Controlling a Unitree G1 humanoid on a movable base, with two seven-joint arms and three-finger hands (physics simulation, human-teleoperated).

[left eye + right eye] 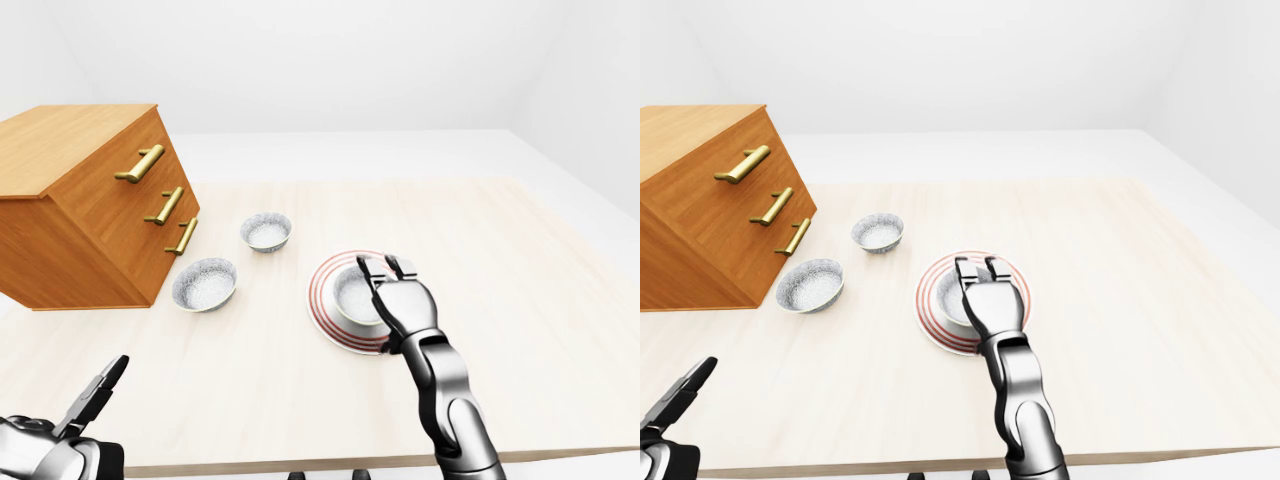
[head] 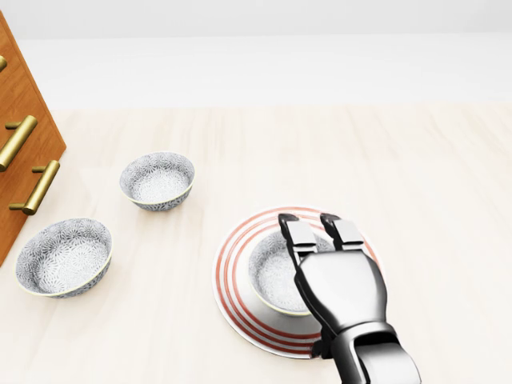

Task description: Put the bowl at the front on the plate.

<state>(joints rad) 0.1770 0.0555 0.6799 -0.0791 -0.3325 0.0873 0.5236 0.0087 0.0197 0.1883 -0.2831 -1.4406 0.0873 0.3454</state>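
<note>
A wooden chest of drawers [image 1: 90,210] stood at the left of the pale wooden table [image 1: 520,260]. Three brass bar handles [image 1: 163,205] ran down its face, one to each drawer. Two patterned grey-and-white bowls sat upright to the right of it, apart from each other. The near bowl [image 2: 64,257] lay close beside the chest, and the far bowl [image 2: 158,181] sat further right. White floor [image 1: 350,145] lay beyond the table's far edge.
</note>
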